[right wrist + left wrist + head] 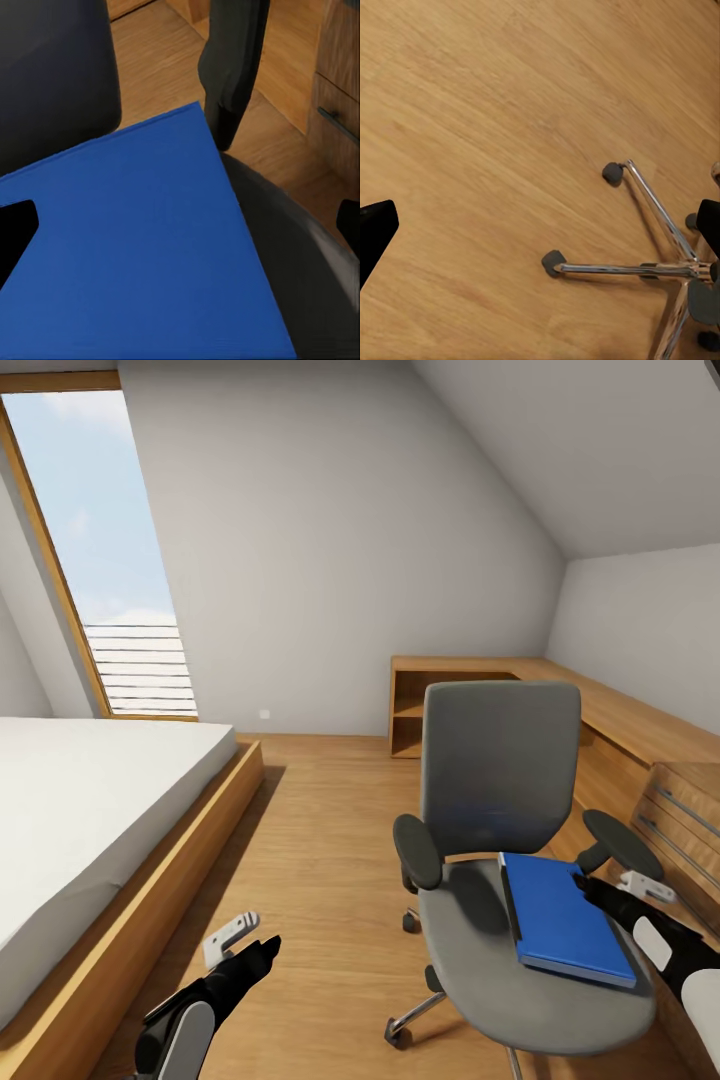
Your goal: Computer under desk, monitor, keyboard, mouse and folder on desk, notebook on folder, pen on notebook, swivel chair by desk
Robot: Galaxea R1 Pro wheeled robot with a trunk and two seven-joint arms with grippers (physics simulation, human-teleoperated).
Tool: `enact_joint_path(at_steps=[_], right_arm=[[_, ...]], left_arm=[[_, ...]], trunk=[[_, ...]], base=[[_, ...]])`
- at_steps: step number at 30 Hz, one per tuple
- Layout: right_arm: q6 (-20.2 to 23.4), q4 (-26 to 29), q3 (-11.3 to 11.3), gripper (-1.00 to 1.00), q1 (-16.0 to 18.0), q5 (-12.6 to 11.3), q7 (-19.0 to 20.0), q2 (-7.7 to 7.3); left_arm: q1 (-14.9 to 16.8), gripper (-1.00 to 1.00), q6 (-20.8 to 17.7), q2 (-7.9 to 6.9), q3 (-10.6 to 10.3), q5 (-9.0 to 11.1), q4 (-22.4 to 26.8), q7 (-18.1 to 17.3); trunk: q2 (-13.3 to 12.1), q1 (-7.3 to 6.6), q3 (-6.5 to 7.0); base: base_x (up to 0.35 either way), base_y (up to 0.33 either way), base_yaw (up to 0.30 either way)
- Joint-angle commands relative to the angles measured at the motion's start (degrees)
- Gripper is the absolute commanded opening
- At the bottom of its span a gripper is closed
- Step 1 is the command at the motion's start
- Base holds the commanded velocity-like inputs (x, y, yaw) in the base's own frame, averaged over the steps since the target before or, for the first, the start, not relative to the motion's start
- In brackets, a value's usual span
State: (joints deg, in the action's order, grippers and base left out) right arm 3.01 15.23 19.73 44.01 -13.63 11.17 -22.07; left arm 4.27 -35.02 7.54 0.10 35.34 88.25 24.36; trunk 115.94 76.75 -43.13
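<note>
The grey swivel chair (500, 780) stands on the wood floor, its back towards the far wall. A bright-blue folder (563, 920) lies flat on the right side of its seat. My right gripper (585, 883) hovers at the folder's far right corner, beside the right armrest (622, 842). In the right wrist view this gripper (180, 225) is open just above the folder (135, 262), one fingertip over it and the other past its right edge. My left gripper (265, 948) hangs open over bare floor left of the chair; the left wrist view shows it (540, 225) above planks near the chair's chrome base (660, 264).
A bed (90, 800) on a low oak frame fills the left. A low oak shelf-and-drawer unit (620, 725) runs along the right wall behind the chair, with drawers (680, 810) close to the right arm. Open floor (320, 830) lies between bed and chair.
</note>
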Motion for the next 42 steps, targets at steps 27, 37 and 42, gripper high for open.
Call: enact_joint_path(at_steps=[27,37,42], right_arm=[[0.5,-0.1,-0.6,1.0,0.0,3.8,-4.4,1.59],[0.5,-0.1,-0.7,1.0,0.0,3.8,-4.4,1.66],[0.5,-0.1,-0.7,1.0,0.0,3.9,-4.4,2.05]], left_arm=[[0.0,1.0,-0.1,0.08,-0.1,0.7,0.1,0.5],[0.0,1.0,-0.1,0.11,-0.3,0.7,0.1,0.5],[0.0,1.0,-0.1,0.11,-0.3,0.7,0.2,0.5]], trunk=[[6.4,3.51,-2.93],[8.9,4.82,-4.01],[10.9,5.92,-4.91]], base=[[0.0,0.0,0.0],[0.0,0.0,0.0],[0.0,0.0,0.0]])
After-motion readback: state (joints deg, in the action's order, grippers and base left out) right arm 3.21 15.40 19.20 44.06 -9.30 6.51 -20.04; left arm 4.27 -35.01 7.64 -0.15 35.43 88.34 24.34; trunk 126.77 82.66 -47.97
